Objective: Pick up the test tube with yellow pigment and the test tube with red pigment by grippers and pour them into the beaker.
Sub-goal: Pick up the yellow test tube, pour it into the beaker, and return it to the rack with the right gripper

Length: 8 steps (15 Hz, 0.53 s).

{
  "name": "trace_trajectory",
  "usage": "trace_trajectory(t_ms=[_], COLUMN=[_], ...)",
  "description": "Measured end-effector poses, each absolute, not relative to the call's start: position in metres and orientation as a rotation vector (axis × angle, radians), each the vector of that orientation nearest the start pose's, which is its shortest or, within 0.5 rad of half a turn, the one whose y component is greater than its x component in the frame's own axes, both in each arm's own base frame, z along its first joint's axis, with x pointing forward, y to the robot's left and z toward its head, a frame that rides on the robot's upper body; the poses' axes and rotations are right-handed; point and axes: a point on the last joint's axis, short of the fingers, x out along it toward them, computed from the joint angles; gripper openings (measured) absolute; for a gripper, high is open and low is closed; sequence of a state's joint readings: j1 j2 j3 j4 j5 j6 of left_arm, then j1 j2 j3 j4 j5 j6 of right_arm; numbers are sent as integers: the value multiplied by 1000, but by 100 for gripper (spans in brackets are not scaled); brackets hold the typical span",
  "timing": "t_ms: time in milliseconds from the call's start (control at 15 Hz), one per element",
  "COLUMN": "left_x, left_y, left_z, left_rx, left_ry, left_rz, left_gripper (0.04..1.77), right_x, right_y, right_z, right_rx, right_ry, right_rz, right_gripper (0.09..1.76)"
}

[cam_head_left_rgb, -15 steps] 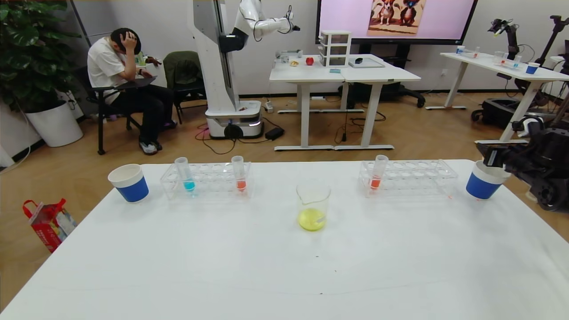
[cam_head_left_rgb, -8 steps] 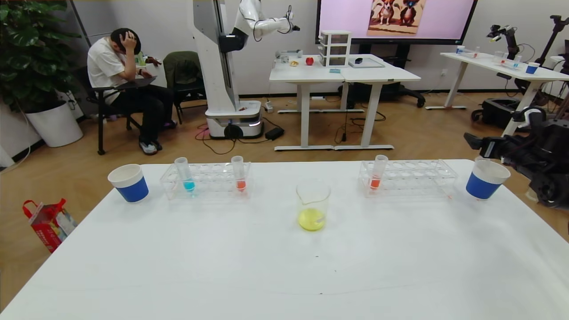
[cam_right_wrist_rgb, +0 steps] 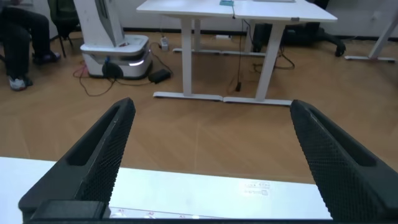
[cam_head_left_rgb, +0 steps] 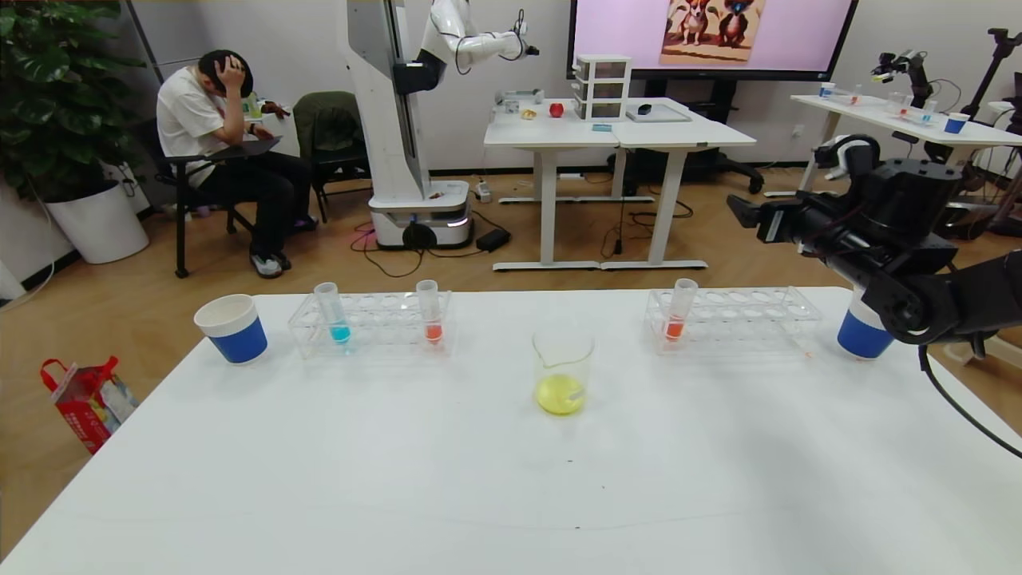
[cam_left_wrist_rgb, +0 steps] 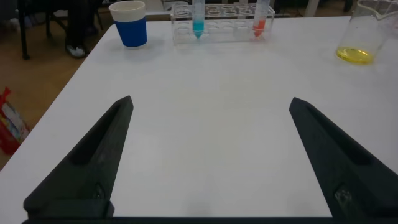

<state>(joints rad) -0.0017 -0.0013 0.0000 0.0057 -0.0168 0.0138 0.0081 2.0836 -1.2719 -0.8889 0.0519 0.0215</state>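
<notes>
Both tools wide open, empty: right tool [cam_head_left_rgb: 746, 214] above rack, left tool [cam_left_wrist_rgb: 208, 158] over table.

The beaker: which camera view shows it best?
The head view: the beaker stands whole at mid-table, yellow liquid in its bottom. The left wrist view shows it cut off at the picture's corner; the right wrist view misses it.
</notes>
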Motion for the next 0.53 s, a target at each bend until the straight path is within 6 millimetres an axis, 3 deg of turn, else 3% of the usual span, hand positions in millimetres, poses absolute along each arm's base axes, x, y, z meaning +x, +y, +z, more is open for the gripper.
trace_trajectory(t_ms=[133, 333, 533], left_x=[-23, -23, -23], left_y=[0, 0, 0], left_z=[75, 75, 75], left_rx=[14, 13, 13], left_ry=[4, 5, 5], left_rz=[-19, -19, -19], left_gripper=[175, 175, 175], right_x=[414, 381, 321], right_y=[20, 23, 19], right_z=[210, 244, 287], right_rx=[23, 24, 21], right_ry=[-107, -173, -270], right_rz=[67, 70, 71], right_gripper=[174, 174, 174])
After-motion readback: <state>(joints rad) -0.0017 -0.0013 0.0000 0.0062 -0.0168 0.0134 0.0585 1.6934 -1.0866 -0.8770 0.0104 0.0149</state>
